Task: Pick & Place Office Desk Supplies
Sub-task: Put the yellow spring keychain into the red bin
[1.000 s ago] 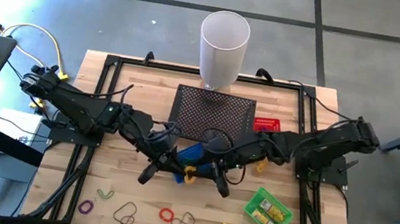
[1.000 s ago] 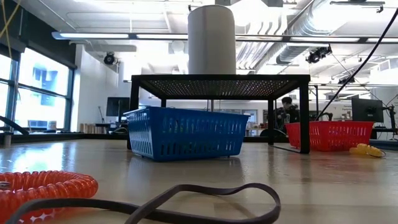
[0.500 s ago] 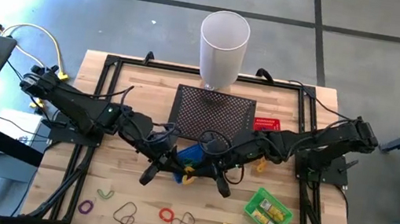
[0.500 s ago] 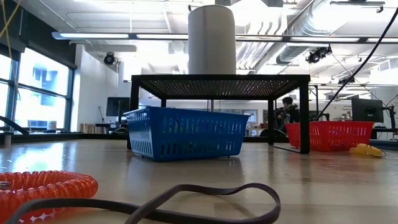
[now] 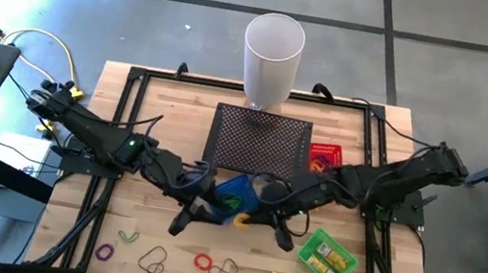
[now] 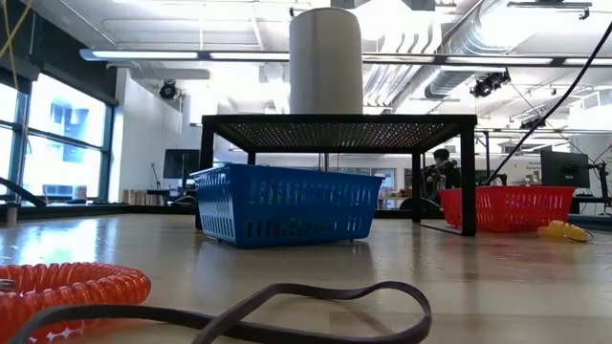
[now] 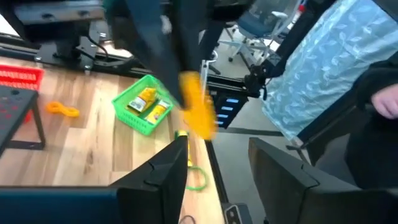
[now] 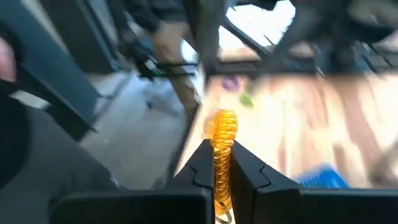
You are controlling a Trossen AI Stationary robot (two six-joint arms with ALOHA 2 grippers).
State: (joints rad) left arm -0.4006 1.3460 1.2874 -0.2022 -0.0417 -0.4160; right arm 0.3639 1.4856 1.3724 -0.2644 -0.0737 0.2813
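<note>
Right gripper (image 8: 222, 163) fingers pinch a yellow coil (image 8: 222, 134) mid-tabletop beside the blue basket (image 5: 234, 193). Left gripper (image 7: 217, 171) fingers spread, empty. Most supplies remain: bands (image 5: 151, 259) along the near edge. Only the low view shows the red coil (image 6: 67, 287) close up; the arms are absent there.

A white cylinder (image 5: 272, 58) stands at the far edge of a black mesh stand (image 5: 261, 141). A blue basket (image 6: 285, 204) sits in front of the stand, a red basket (image 6: 507, 207) beside it, and a green basket (image 5: 327, 257) nearer the front.
</note>
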